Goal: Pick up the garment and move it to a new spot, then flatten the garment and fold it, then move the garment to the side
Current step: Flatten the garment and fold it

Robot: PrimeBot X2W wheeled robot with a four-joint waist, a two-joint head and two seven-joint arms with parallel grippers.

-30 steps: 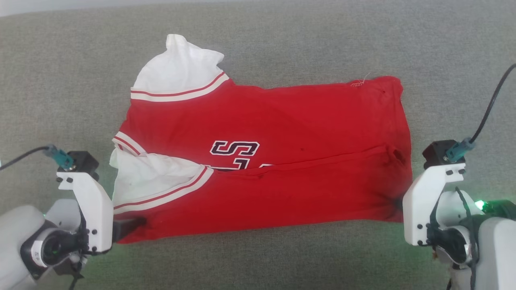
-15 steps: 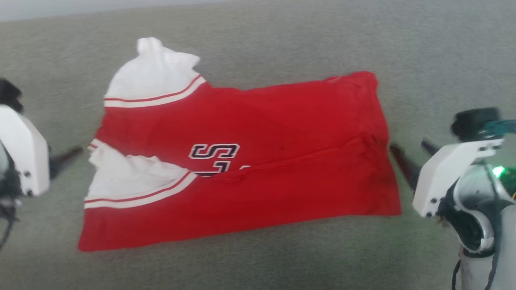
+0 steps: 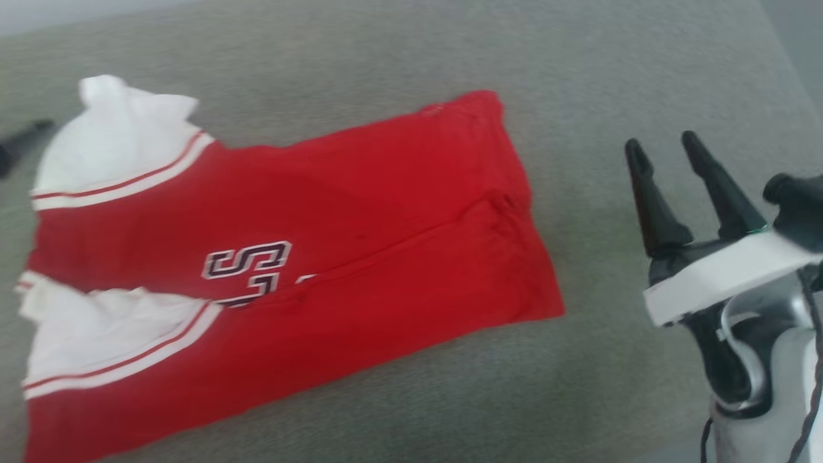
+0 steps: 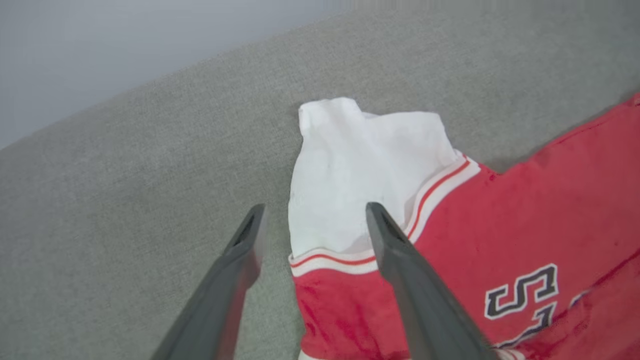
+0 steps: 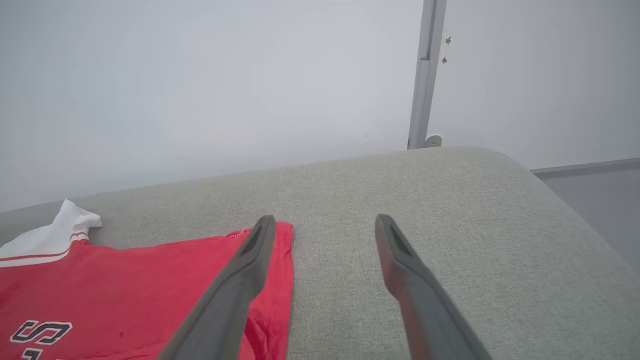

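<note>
Hovering empty, fingers spread wide, the right gripper [image 3: 662, 141] sits apart from the garment's [image 3: 360, 193] hem end. The left gripper [image 4: 315, 207], equally wide and empty, points at its far white sleeve [image 4: 360, 165]. The garment lies half-folded on the grey cushion [image 3: 611, 386].

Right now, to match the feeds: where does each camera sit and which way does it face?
Head: on the head, looking down at the garment on the grey cushion; right gripper, open, at right.
Left wrist: on the left arm, looking along the open left gripper at a white sleeve.
Right wrist: on the right arm, looking along its fingers over the hem toward a wall.
Shared: all three show the "S" lettering.
</note>
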